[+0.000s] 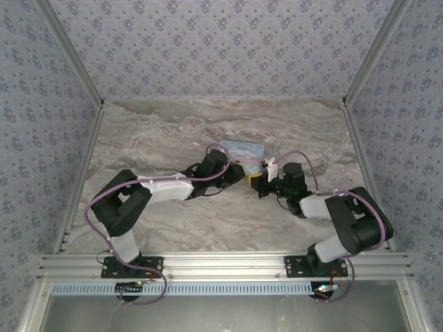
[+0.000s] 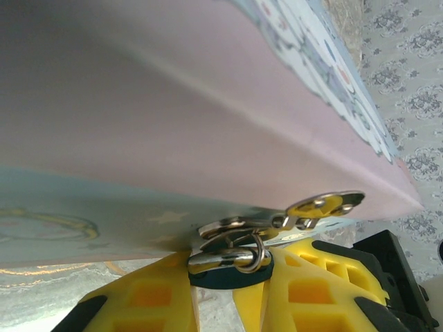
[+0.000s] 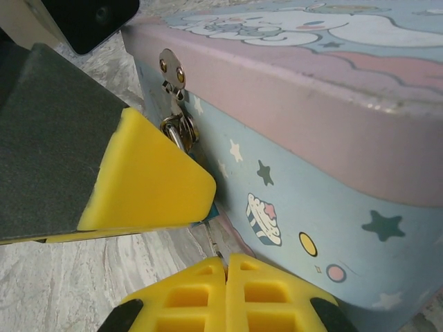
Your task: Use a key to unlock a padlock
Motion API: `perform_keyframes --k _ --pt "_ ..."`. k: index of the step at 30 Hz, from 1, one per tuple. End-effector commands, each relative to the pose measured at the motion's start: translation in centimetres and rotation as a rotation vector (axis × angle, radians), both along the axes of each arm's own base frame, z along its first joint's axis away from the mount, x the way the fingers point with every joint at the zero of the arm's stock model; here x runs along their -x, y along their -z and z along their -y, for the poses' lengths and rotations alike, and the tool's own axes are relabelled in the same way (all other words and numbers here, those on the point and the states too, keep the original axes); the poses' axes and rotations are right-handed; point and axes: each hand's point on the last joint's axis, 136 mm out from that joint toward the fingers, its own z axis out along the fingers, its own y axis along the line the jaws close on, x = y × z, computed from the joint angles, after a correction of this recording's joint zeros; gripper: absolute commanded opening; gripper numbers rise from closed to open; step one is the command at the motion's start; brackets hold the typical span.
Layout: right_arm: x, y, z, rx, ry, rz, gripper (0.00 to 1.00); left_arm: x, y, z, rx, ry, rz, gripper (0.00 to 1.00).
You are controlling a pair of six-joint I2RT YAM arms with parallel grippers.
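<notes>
The teal padlock (image 2: pixel 216 278) hangs by its silvery shackle (image 2: pixel 232 259) from the hasp (image 2: pixel 325 205) of the pale blue cartoon tin (image 2: pixel 173 104). My left gripper (image 2: pixel 225 280) is shut on the padlock body, a yellow finger on each side. In the right wrist view a left finger (image 3: pixel 149 176) covers most of the padlock, and a teal corner (image 3: pixel 211 209) shows beneath it. My right gripper (image 3: pixel 226 266) is shut on the key (image 3: pixel 216 241), a thin dark sliver that points up from the fingertips toward that corner. Both grippers meet at the tin's front (image 1: pixel 250 174).
The tin (image 1: pixel 242 148) stands in the middle of the marble table (image 1: pixel 173 124), with its front wall (image 3: pixel 311 207) right beside my right fingers. Patterned walls (image 1: pixel 221 41) close in the back and sides. Open marble lies left, right and behind the tin.
</notes>
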Motion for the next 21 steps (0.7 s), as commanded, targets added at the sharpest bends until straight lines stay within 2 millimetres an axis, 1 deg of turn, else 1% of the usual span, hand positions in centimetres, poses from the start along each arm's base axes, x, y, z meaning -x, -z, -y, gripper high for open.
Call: perform_keyframes --k 1,3,5,10,14,21 --pt "-1.7 -5.8 -2.3 -0.103 -0.057 0.178 0.00 2.1 -3.9 2.8 0.109 0.129 0.033 0.19" --pt "-1.6 -5.3 -2.4 -0.098 -0.056 0.170 0.00 2.1 -4.1 2.9 0.115 0.131 0.036 0.19" --pt "-1.8 -5.2 -2.2 -0.118 -0.054 0.164 0.00 2.1 -4.3 3.0 0.120 0.133 0.038 0.19" --pt "-1.7 -5.8 -2.8 -0.156 -0.091 0.159 0.00 2.2 -4.7 3.0 0.127 0.138 0.040 0.19" --pt "-1.8 -5.9 -2.7 -0.154 -0.089 0.161 0.00 2.2 -4.8 3.0 0.128 0.137 0.042 0.19" --pt "-2.2 -7.1 -3.4 -0.160 -0.100 0.195 0.00 2.3 -4.8 3.0 0.131 0.140 0.039 0.18"
